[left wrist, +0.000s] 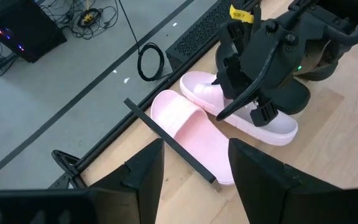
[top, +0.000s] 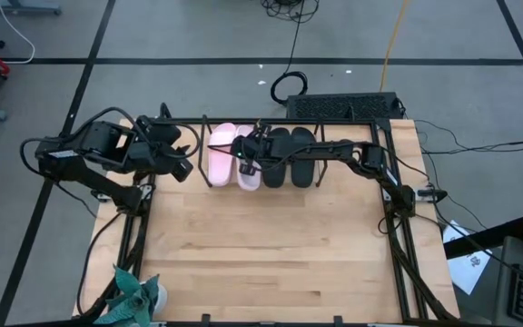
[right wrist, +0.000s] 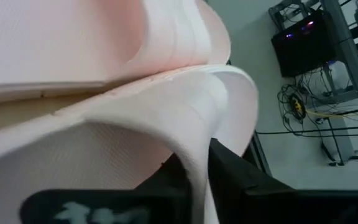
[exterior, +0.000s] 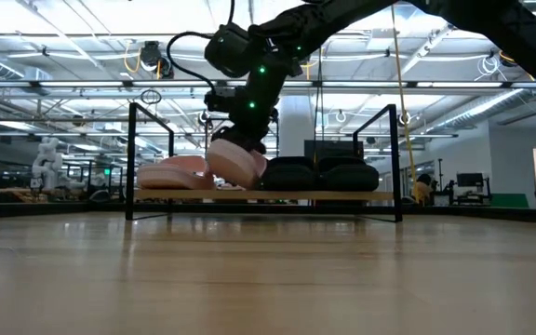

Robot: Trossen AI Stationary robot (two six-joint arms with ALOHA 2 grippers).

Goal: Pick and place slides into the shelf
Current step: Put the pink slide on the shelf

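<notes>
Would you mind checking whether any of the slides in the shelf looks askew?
Yes: the second pink slide sits tilted in the low view, leaning against the flat pink slide, with the right gripper at its strap. Both black slides lie flat.

The right gripper [top: 246, 156] hides part of the second pink slide [top: 251, 173] at about twelve o'clock on the table, its fingers perhaps gripping the strap, while the picture edges crop that slide in the right wrist view.
</notes>
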